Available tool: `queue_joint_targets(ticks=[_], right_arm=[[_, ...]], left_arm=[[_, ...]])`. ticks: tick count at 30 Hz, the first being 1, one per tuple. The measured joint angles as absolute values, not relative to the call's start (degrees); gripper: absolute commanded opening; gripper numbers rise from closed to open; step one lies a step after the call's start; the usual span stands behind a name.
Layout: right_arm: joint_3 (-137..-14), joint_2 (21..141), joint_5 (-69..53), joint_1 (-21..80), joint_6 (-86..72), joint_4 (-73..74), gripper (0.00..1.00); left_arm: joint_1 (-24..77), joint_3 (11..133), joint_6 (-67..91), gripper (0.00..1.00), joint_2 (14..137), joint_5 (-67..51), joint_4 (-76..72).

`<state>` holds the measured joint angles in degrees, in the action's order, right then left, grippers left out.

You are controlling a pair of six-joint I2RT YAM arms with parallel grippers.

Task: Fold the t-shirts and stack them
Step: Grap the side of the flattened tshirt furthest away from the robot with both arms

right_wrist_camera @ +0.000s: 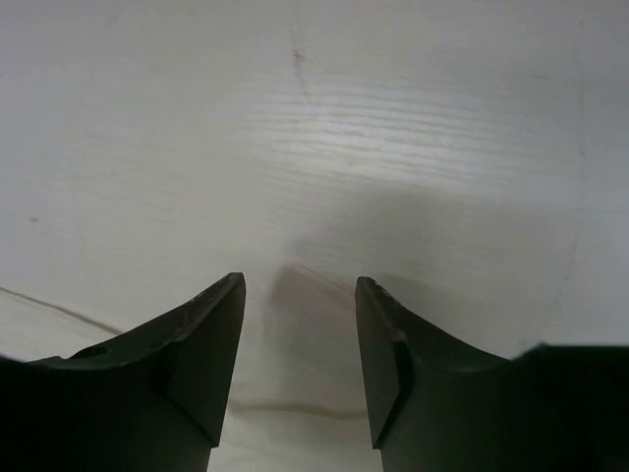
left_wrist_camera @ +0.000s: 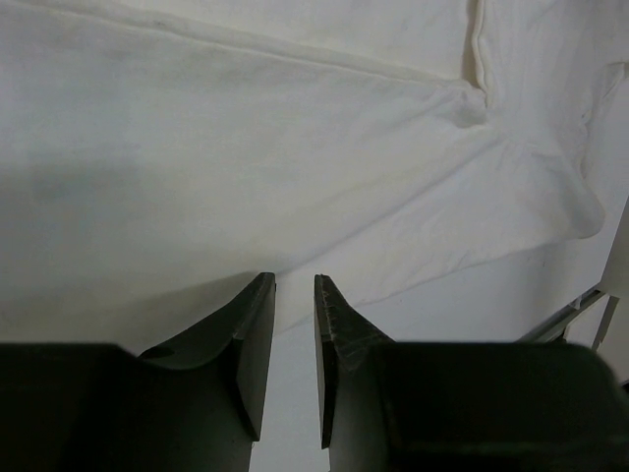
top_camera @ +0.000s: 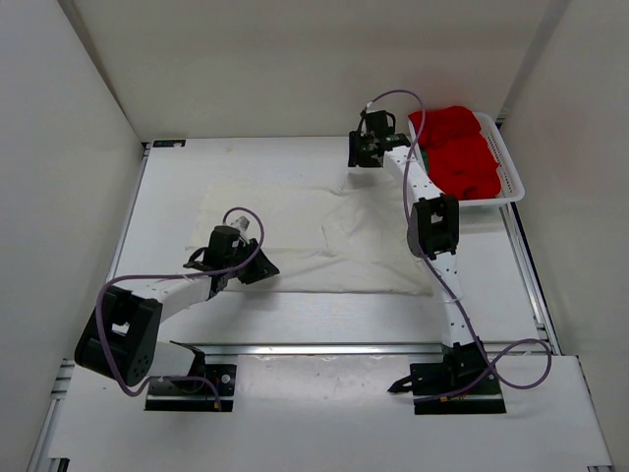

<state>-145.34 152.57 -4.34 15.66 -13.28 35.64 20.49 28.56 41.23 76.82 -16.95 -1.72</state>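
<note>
The basket (top_camera: 484, 204) is holding the red t-shirt (top_camera: 460, 147) and a green t-shirt (top_camera: 429, 157); the left gripper (left_wrist_camera: 295, 285) and right gripper (right_wrist_camera: 300, 285) are standing apart, empty.

The top external view looks down from behind on the whole tabletop (top_camera: 324, 315). Both wrist views sit close above it; the left one shares the cream-white t-shirt (top_camera: 314, 236) with the top view.

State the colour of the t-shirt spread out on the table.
Cream-white cloth t-shirt, clearest in the top external view.
</note>
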Motion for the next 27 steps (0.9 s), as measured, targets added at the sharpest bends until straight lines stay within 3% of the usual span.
queue_joint_targets(ticks=[7,14,20,24,27], right_arm=[[-145.16,152.55,-1.45,15.68,-11.73,44.34,0.49],[-145.75,153.91,-4.67,16.12,-11.62,46.78,0.12],[-148.05,155.79,-8.27,15.49,-13.93,45.04,0.0],[-148.05,156.64,-12.53,14.72,-16.91,41.69,0.01],[-148.7,157.82,-15.97,14.5,-19.9,39.24,0.4]], left_arm=[[20.8,28.62,41.39,0.34,76.82,-17.23,-2.04],[20.56,28.62,41.41,0.34,76.84,-17.67,-2.15],[20.45,28.62,41.43,0.33,77.82,-18.33,-2.42],[19.79,28.67,41.41,0.33,78.37,-18.65,-2.48],[18.7,28.69,41.45,0.33,78.54,-18.76,-2.55]])
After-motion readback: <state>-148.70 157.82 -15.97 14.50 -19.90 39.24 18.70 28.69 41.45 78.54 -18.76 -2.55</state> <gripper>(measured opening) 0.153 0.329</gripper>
